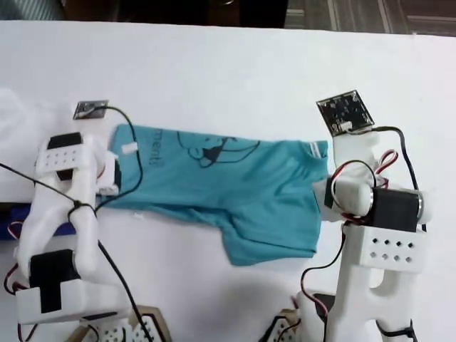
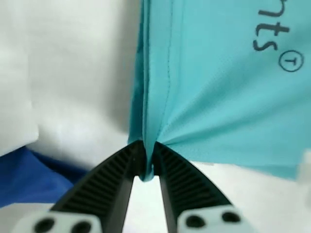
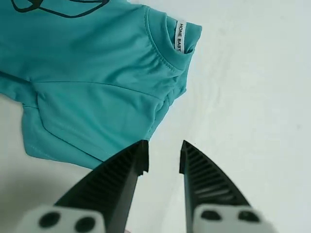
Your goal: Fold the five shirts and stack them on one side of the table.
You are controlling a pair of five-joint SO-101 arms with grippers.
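I find the left tool (image 2: 146,162) clamped tight on a bunched fold at the edge of the teal shirt (image 2: 218,87). The cloth is pinched between its two ribbed halves, and creases fan out from the grip. In the high view this tool sits at the left of the frame, at the shirt's left end. The right tool (image 3: 163,155) stands parted by a narrow gap with nothing held in it. It hangs over bare tabletop (image 3: 252,87), just beside the shirt's collar end. In the high view it sits at the right of the frame, at the shirt's right end. The shirt lies across the middle of that frame, printed side up. Its dark print (image 1: 214,151) lies toward the left half. The collar, with its white neck label (image 3: 180,36), is at the right, and one sleeve reaches toward the lower centre. A blue item (image 1: 11,229) shows at the left edge beside the left arm; I cannot identify it.
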